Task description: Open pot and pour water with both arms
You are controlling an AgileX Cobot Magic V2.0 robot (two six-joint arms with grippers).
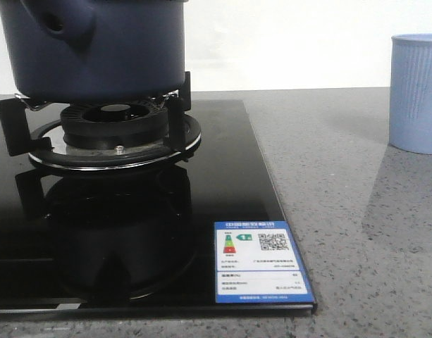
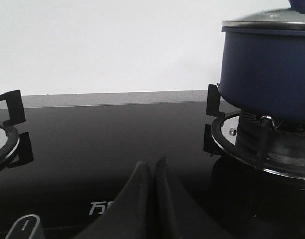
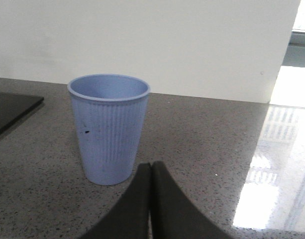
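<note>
The dark navy-blue pot [image 1: 96, 49] stands on the burner grate [image 1: 106, 130] of the black glass hob, its side socket with a round hole facing the front camera. In the left wrist view the pot [image 2: 266, 74] carries a glass lid [image 2: 269, 20] with a metal rim. My left gripper [image 2: 153, 167] is shut and empty, low over the hob, apart from the pot. A light blue ribbed cup [image 3: 108, 129] stands on the grey counter; it also shows in the front view [image 1: 416, 91]. My right gripper [image 3: 151, 167] is shut and empty, close beside the cup. Neither gripper shows in the front view.
The black glass hob [image 1: 223, 183] bears an energy label [image 1: 261, 262] at its front corner. A second burner [image 2: 5, 134] and a control knob [image 2: 25, 226] show in the left wrist view. The speckled grey counter [image 3: 202, 144] runs to a white wall.
</note>
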